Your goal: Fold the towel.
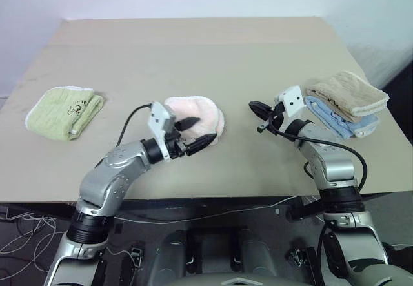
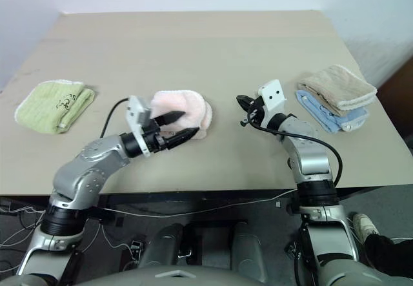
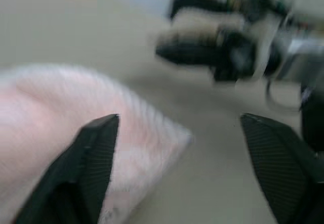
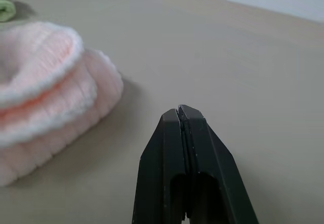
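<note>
Left gripper [image 1: 197,135] hangs with its two black fingers spread apart, empty, at the near edge of the pink towel [image 1: 200,115]. That towel lies folded in layers mid-table [image 1: 193,47]. Right gripper [image 1: 256,108], pinched closed on nothing, hovers well apart. Green towel [image 1: 64,110] far left; tan towel [image 1: 348,92] stacked on blue towel [image 1: 335,119] at right.

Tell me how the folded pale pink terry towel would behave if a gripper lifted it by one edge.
The folded pale pink terry towel would probably sag and unfold, since its soft layers lie loosely stacked with rounded edges. It looks light for its bulk: thick, fluffy pile. It likely wouldn't slip easily, because the nubby cloth should catch on the tan table and on the fingers.
</note>
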Tool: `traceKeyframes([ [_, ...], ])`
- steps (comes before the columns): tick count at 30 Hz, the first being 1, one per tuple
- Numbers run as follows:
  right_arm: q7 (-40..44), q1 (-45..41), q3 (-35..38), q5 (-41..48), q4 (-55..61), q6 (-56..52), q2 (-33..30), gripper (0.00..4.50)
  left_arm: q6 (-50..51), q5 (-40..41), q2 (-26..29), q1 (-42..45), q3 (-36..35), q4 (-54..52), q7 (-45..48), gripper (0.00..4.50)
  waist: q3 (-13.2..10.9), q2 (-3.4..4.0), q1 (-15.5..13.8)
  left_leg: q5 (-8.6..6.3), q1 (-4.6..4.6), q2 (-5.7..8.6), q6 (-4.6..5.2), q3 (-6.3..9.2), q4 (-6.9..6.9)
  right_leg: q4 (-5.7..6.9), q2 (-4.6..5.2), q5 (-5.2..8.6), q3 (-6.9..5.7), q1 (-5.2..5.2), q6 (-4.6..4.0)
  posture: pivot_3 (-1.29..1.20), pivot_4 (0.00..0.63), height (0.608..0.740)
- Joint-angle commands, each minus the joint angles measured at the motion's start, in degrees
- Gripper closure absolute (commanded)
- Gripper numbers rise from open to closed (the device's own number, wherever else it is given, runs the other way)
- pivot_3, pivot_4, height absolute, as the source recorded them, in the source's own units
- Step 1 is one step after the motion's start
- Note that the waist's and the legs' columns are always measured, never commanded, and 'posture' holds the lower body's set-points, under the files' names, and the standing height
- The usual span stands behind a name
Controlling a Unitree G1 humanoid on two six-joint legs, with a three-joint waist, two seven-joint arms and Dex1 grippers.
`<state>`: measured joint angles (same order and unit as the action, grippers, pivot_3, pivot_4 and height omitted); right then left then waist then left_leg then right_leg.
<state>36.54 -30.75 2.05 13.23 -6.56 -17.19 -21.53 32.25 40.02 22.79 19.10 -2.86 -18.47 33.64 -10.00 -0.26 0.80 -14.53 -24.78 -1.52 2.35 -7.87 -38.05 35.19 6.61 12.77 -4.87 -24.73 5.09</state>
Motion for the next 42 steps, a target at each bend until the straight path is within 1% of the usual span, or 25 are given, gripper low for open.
traceKeyframes([
  [1,0.63,-2.64,-1.43,2.4,5.17,-1.24,2.01,4.5,-1.76,-2.06,0.24,2.1,-4.55,0.69,-4.47,0.75,0.0,0.0,0.01,0.0,0.0,0.0,0.0,0.01,0.0,0.0,-0.01,0.0,0.0,0.0,0.0,0.0,0.15,0.74],
  [3,0.75,-3.59,-2.77,2.73,6.41,-2.16,3.24,4.5,-3.08,-4.73,0.58,2.77,-4.63,2.08,-5.44,1.16,0.0,0.0,0.01,0.0,0.0,0.0,0.0,0.01,0.0,0.0,-0.04,0.0,-0.01,0.0,0.0,0.0,0.15,0.74],
  [9,1.3,-6.36,-6.82,3.68,5.93,-4.23,8.2,4.5,-8.13,-11.92,1.26,3.17,-1.36,7.72,-3.46,3.23,0.0,0.0,-0.01,0.0,0.0,0.01,0.0,0.0,0.0,0.01,-0.04,0.0,-0.04,0.01,0.0,0.0,0.15,0.74],
  [12,0.98,-6.75,-9.38,1.89,1.63,-4.21,10.2,4.5,-11.12,-16.99,1.99,3.23,1.62,12.74,-1.86,4.29,0.0,-0.01,-0.02,0.0,-0.01,0.01,0.0,0.0,0.0,0.01,-0.04,0.0,-0.05,0.01,0.0,0.0,0.15,0.74],
  [13,0.8,-6.72,-10.21,0.98,0.0,-4.07,10.56,4.5,-11.93,-18.26,2.05,3.27,2.41,14.29,-1.45,4.43,0.02,-0.01,0.02,0.0,-0.01,0.02,0.0,0.0,0.0,0.01,-0.04,0.0,-0.05,0.0,0.0,0.0,0.15,0.74],
  [18,0.01,-5.49,-14.21,-4.08,-10.44,-1.41,12.03,4.5,-15.83,-24.92,1.27,3.48,7.77,23.45,0.71,4.43,0.02,-0.01,0.02,0.0,-0.03,0.02,0.0,-0.02,0.0,0.01,-0.04,0.0,-0.05,-0.03,0.0,0.0,0.15,0.74],
  [23,-0.31,-4.55,-14.94,-5.97,-13.87,-0.09,12.47,4.5,-16.74,-26.8,0.79,2.6,8.27,25.0,1.5,4.43,0.07,0.01,0.09,0.01,-0.04,0.0,-0.01,-0.01,0.0,0.03,-0.04,0.0,-0.05,-0.04,0.0,0.0,0.15,0.74],
  [25,-0.14,-4.0,-14.89,-6.14,-13.59,0.28,12.44,4.5,-16.54,-26.26,0.69,2.06,7.24,24.41,1.68,4.43,0.07,0.01,0.09,0.0,-0.04,0.0,-0.01,-0.01,0.0,0.03,-0.03,0.0,-0.05,-0.04,0.0,0.0,0.15,0.74],
  [28,0.5,-3.43,-13.84,-5.04,-10.71,1.54,12.26,4.5,-14.85,-20.74,-0.77,2.0,2.44,21.12,1.5,4.43,0.07,0.01,0.12,0.0,-0.04,0.0,-0.01,-0.01,0.0,0.03,-0.01,0.0,-0.05,-0.04,0.0,0.0,0.15,0.74],
  [31,2.4,-2.91,-10.95,-1.24,-4.3,1.29,11.19,4.5,-9.86,-10.92,-2.09,3.2,-6.61,15.86,-1.4,4.43,0.01,-0.05,0.11,0.01,-0.06,0.0,-0.01,0.01,-0.01,0.04,0.01,0.0,-0.05,-0.05,0.0,0.0,0.15,0.74],
  [35,3.34,-2.11,-7.19,1.9,2.58,-0.5,8.07,4.5,0.38,0.08,0.37,3.7,-17.23,13.04,-5.9,4.43,0.0,-0.06,0.23,0.01,-0.08,-0.01,-0.01,0.07,-0.04,0.05,0.04,-0.01,-0.06,-0.06,0.01,0.0,0.15,0.74],
  [37,3.38,-1.77,-5.87,2.53,4.12,-1.05,6.72,4.5,6.25,4.23,1.91,3.56,-20.19,13.58,-7.62,4.08,0.01,-0.06,0.23,0.0,-0.06,0.0,-0.01,0.06,-0.04,0.04,0.02,-0.01,-0.06,-0.02,0.01,0.0,0.15,0.74],
  [39,3.26,-1.47,-4.88,2.62,4.93,-1.22,5.47,4.5,12.33,8.77,2.73,3.23,-22.51,14.55,-9.07,3.55,0.0,-0.06,0.06,0.0,-0.05,0.01,0.0,0.07,-0.04,0.04,0.0,-0.01,-0.07,0.0,0.02,0.0,0.15,0.74],
  [42,2.74,-1.45,-4.22,2.53,5.17,-1.4,4.61,4.5,19.3,14.16,1.63,3.65,-25.08,16.39,-12.86,2.48,0.0,-0.08,-0.03,0.0,-0.05,0.02,0.0,0.09,-0.07,0.03,0.0,-0.01,-0.1,0.04,0.02,0.0,0.15,0.74],
])
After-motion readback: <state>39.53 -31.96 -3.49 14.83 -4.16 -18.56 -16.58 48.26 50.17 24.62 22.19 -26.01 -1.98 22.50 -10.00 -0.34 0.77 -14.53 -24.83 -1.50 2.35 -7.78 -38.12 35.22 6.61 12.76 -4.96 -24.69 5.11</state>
